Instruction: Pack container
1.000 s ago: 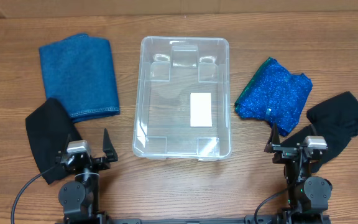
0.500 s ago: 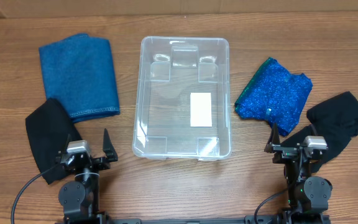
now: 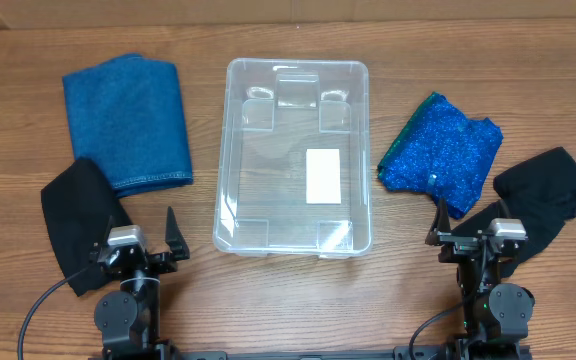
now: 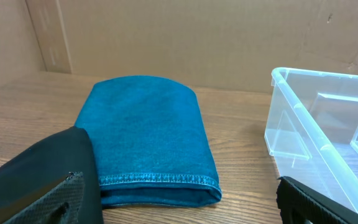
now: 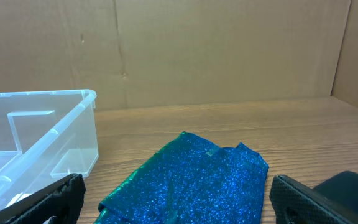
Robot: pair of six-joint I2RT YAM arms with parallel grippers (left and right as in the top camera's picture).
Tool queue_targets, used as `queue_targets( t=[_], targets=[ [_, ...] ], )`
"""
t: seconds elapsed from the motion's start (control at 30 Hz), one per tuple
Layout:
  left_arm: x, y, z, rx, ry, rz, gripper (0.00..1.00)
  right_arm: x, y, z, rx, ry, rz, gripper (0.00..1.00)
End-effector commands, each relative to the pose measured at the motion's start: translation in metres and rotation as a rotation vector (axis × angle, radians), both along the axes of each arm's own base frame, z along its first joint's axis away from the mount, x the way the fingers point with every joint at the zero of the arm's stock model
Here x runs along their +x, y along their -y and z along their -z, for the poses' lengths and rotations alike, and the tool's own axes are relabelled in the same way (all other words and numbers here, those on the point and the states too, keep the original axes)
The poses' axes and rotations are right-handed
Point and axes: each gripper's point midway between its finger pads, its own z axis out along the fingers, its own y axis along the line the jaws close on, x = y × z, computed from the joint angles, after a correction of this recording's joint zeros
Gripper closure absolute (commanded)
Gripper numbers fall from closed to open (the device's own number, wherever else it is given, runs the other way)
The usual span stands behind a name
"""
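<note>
The clear plastic container [image 3: 298, 155] stands empty mid-table with a white label [image 3: 323, 176] on its bottom; it also shows in the left wrist view [image 4: 328, 137] and the right wrist view [image 5: 33, 143]. A folded blue cloth [image 3: 128, 120] and a black cloth [image 3: 78, 220] lie left of it. A sparkly blue cloth [image 3: 443, 155] and another black cloth [image 3: 538, 200] lie right of it. My left gripper [image 3: 148, 245] is open and empty near the front edge, facing the blue cloth [image 4: 148, 137]. My right gripper [image 3: 468, 240] is open and empty, facing the sparkly cloth [image 5: 191, 180].
Cardboard walls [image 4: 197, 37] stand behind the table's far edge. The wooden tabletop [image 3: 288, 300] runs in front of the container between the two arm bases.
</note>
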Motion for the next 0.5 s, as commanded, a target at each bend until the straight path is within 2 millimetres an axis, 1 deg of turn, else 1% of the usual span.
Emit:
queue_targets(
  t=[0.0,0.4,0.47],
  targets=[
    [0.0001,0.0025,0.0005,0.022,-0.001,0.013,0.0,0.0002,-0.0013,0.0019,-0.001,0.003,-0.005,0.0],
    [0.0001,0.0025,0.0005,0.022,-0.001,0.013,0.0,0.0002,-0.0013,0.0019,0.0,0.003,-0.005,0.0],
    [0.0001,0.0025,0.0005,0.022,-0.001,0.013,0.0,0.0003,-0.0013,-0.0015,-0.001,0.016,-0.006,0.0]
  ],
)
